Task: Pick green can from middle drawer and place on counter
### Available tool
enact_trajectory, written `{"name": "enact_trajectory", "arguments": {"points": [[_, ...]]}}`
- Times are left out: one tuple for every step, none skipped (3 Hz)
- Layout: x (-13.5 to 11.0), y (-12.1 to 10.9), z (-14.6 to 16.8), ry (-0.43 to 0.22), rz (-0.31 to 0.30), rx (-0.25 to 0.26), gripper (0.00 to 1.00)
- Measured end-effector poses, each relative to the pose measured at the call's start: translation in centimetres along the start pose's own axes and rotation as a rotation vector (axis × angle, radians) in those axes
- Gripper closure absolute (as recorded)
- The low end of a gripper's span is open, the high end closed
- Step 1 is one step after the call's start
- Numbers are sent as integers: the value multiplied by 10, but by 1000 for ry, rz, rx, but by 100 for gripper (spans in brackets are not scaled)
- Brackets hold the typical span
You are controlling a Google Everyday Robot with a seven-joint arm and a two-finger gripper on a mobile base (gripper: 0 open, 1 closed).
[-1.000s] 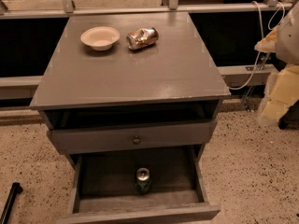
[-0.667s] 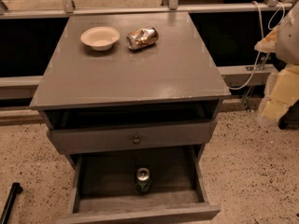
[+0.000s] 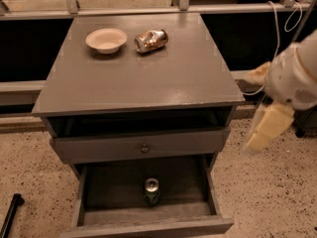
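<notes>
Standing upright in the lower middle of the frame, the green can (image 3: 151, 191) rests on the dark floor of the middle drawer (image 3: 148, 226). The drawer is pulled out toward the camera, which leaves the can's silver top exposed from above. The can sits nearer the drawer's front wall than its back, clear of the knobbed drawer front (image 3: 143, 147) just above, so a descent from overhead looks workable.

Higher up, the desk (image 3: 143, 83) carries a pale bowl (image 3: 106, 39) and a dented coppery can (image 3: 150, 40) lying on its side. Both are close together at the far edge, in the upper left of the frame. Their spot leaves the near half of the grey top free, which is probably where the green can belongs.

At the right edge of the frame, the end effector (image 3: 270, 128) hangs beside the cabinet, about level with the desk's front lip and well apart from the can. It is open. Its place off to the side suggests the reach into the drawer has not begun.
</notes>
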State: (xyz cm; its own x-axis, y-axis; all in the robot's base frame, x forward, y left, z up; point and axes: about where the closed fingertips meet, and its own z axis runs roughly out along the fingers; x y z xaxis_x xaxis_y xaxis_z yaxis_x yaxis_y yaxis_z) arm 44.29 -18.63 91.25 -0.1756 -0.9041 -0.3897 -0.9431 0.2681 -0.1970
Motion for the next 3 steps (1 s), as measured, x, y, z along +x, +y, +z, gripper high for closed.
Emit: {"name": "enact_trajectory", "arguments": {"points": [[13, 15, 12, -56, 34, 6, 0], [7, 12, 26, -79, 21, -26, 0], [-9, 23, 85, -212, -25, -97, 0]]}}
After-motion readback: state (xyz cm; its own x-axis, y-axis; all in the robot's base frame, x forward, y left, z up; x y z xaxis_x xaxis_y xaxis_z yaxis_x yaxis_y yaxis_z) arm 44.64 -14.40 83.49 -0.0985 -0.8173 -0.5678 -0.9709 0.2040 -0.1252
